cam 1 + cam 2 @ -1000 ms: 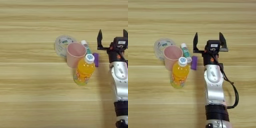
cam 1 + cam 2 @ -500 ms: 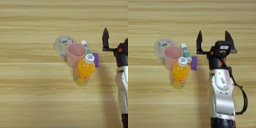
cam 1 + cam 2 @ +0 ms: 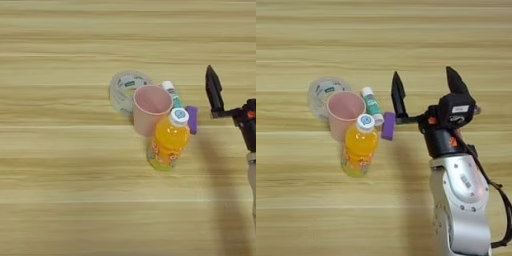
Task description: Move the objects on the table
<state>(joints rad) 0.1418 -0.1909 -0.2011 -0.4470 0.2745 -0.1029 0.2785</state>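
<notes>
From my seat nothing looks moved yet: the clear tape roll lies flat at the left of the cluster, the pink plastic cup touches it at its 4 o'clock, and the orange juice bottle stands upright just at the cup's 5 o'clock. The white-green glue stick lies at the cup's 2 o'clock with the small purple block just beside it, all bunched mid-table. My right gripper hangs at the block's 2 o'clock, jaws spread wide and holding nothing, so I judge every object is left to shift
</notes>
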